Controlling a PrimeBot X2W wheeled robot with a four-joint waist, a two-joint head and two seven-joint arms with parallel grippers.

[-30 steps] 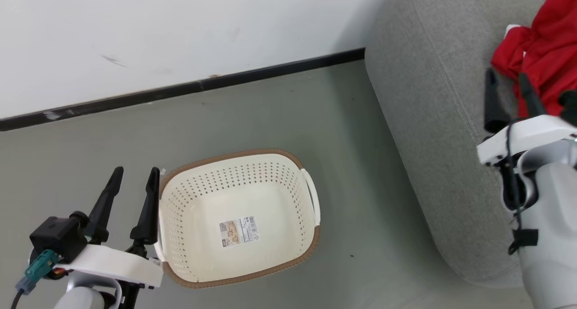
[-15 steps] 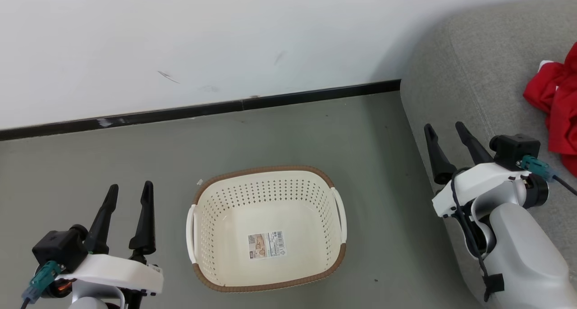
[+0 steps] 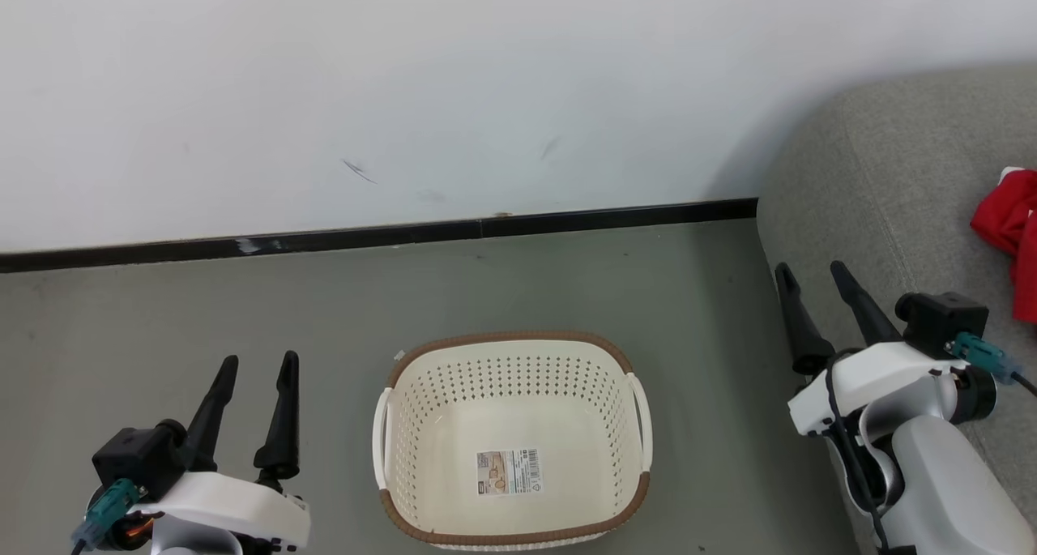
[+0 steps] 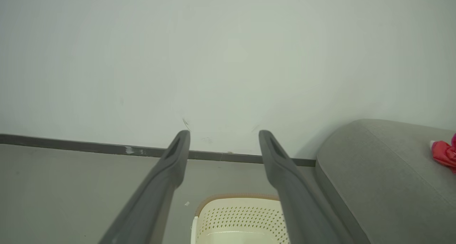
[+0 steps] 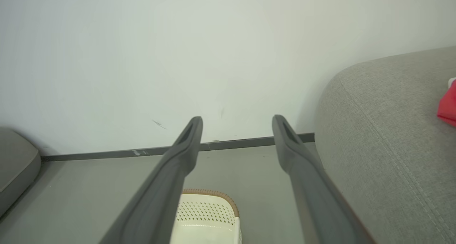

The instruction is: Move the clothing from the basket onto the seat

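The basket (image 3: 510, 377) stood on the floor (image 3: 243, 296) holding only its sticker (image 3: 508, 471), while the red clothing (image 3: 1013, 231) lay on the seat (image 3: 875, 198), so the job looked done. The left gripper (image 3: 261, 359) and right gripper (image 3: 808, 267) flanked the basket, jaws apart and gripping nothing, seemingly just parked.

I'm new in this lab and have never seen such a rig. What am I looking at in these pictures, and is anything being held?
This is a wheeled robot with two arms. One picture looks down from a camera on its head; the other two look forward from a camera on each wrist. The left gripper and right gripper are both open, holding nothing. On the floor stands a cream basket, with a paper sticker inside and no clothes. To the robot's right is the grey seat, with red clothing lying on it.
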